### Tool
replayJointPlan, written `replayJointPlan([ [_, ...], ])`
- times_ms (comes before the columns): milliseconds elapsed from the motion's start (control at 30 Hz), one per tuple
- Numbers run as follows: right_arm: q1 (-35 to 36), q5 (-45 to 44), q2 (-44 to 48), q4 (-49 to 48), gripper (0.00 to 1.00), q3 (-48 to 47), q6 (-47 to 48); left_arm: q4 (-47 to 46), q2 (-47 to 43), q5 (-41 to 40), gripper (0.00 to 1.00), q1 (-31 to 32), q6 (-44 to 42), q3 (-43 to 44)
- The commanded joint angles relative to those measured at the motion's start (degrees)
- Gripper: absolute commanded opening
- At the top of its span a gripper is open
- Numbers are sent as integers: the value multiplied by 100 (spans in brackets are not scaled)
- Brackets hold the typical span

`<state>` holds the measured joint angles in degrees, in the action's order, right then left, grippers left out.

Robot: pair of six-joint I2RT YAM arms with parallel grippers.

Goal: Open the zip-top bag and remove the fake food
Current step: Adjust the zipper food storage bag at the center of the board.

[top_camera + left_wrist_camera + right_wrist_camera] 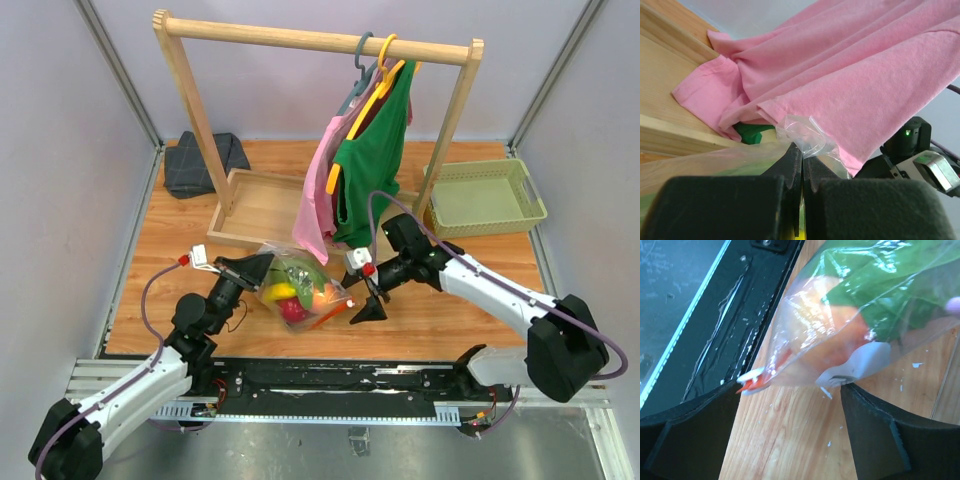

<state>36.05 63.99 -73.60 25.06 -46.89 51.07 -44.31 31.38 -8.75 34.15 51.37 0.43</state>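
Two arms on clear crinkly zip-top bag [298, 285] of plastic fake food [292, 300], lower centre of wooden bench [430, 320] | left jaws pinched shut on bag film | right jaws wide open, straddling the small white slider [751, 376] corner, holding nothing | film looks soft, slippery and light: grip the slider.

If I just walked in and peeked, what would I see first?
Probably the clear zip-top bag in the middle of the table, stuffed with bright red, yellow and green fake food. The left pincer pinches one end of it, and the right pincer stands open at the other end. Behind them, a pink shirt and a green shirt hang on a wooden rack.
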Motion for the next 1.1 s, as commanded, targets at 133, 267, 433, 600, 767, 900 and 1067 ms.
replayJointPlan([
  [133, 208, -209, -259, -2114, 80, 219, -3117, -24, -219, -764, 0, -52, 358, -1180],
  [267, 446, -541, -348, -2474, 79, 210, -3573, -54, -234, -1220, 0, -53, 458, -1183],
  [433, 508, -922, -522, -2964, 78, 234, -4423, -25, -306, -1404, 0, -56, 539, -1185],
  [600, 506, -1102, -606, -3092, 68, 166, -4877, 9, -355, -1336, 0, -57, 454, -1178],
  [767, 427, -1169, -560, -3032, 56, 105, -4959, 19, -423, -1275, 0, -58, 337, -1185],
  [900, 272, -1245, -507, -2869, 44, 37, -4870, 19, -435, -1202, 0, -58, 233, -1183],
  [1067, 133, -1257, -445, -2681, 24, -32, -4777, 26, -448, -1173, 0, -55, 134, -1184],
])
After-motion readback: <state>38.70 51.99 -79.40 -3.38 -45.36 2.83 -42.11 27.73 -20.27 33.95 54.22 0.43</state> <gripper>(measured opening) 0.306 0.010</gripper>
